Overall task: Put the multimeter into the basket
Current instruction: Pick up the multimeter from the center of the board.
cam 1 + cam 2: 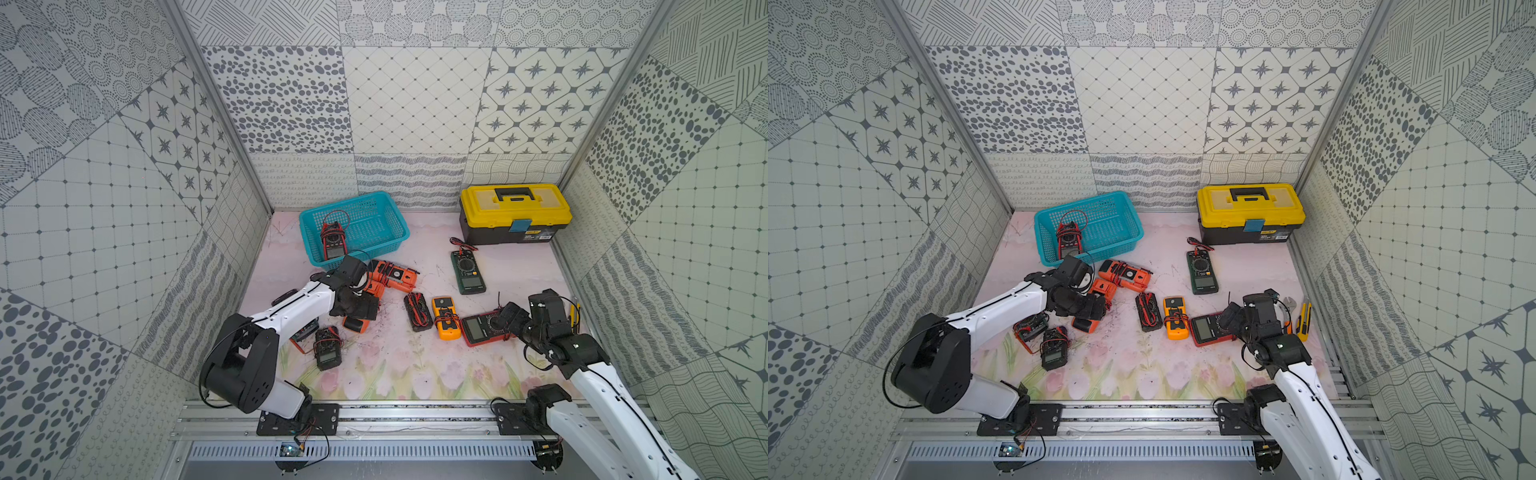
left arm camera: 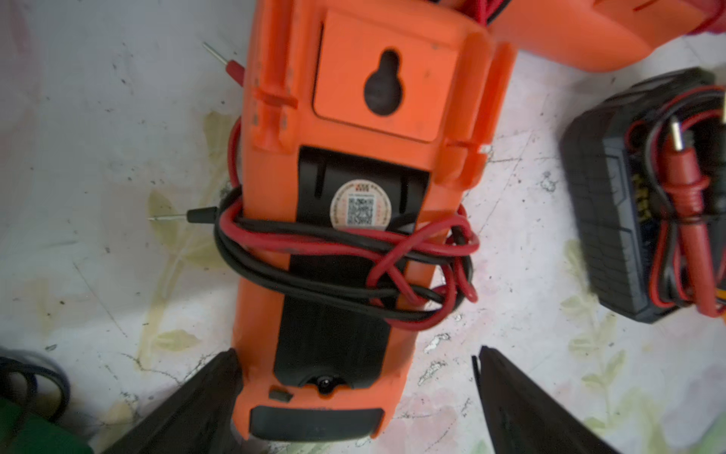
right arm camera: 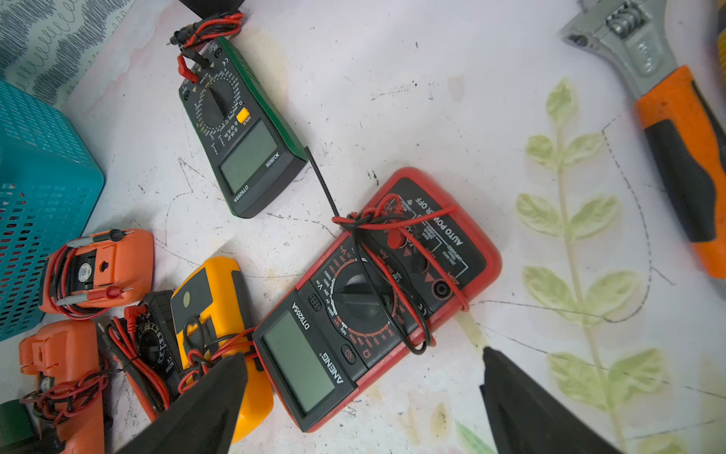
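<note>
Left wrist view: left gripper was spread wide, straddling the tail end of a face-down orange multimeter. One finger sat just beside the case edge and the other stood clear of it, so nothing was pinched. Red and black leads were wrapped round the meter's middle.

In both top views that meter lay left of centre on the floral mat. It was outside the turquoise basket, below it, near a second orange multimeter. The basket sat at the upper left of the mat and held one red-black multimeter with its leads, toward its left end.

Right wrist view: right gripper was spread too, over the display end of a red ANENG multimeter, holding nothing. Couldn't tell if it touched.

In a top view that meter lay right of centre. A yellow multimeter was just beside it on the left, then a black multimeter. A green multimeter lay above them, below the yellow-lidded toolbox at upper right. An adjustable wrench and a yellow utility knife lay at the mat's right edge. A small black multimeter was at lower left
</note>
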Tool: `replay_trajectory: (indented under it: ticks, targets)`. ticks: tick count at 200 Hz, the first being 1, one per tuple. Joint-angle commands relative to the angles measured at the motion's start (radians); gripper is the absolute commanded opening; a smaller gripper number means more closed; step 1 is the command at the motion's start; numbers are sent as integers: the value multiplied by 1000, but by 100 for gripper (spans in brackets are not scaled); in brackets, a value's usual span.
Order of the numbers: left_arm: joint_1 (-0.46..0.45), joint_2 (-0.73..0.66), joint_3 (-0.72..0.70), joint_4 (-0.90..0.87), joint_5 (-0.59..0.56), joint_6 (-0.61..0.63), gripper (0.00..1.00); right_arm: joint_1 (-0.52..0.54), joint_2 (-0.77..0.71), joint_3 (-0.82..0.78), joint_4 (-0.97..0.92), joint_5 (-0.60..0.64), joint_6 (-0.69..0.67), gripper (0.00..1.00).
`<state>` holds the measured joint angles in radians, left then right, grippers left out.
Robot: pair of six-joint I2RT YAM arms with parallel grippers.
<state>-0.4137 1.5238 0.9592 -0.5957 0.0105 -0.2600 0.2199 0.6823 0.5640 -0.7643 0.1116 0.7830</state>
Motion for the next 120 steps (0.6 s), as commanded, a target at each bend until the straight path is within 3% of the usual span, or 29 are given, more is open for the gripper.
replay_trajectory:
  ticks: [1, 29, 74, 120]
  targets:
    - [-53, 71, 38, 15, -171, 54, 99, -4, -19, -8, 36, -5, 12, 98]
    - [-81, 132, 68, 9, -296, 72, 99, -4, -18, -7, 42, -10, 9, 98]
    - [-89, 220, 90, 27, -327, 71, 98, -4, -14, -7, 54, -25, 7, 99]
    - [-89, 241, 85, 11, -330, 52, 58, -4, -11, -5, 62, -30, 7, 98]
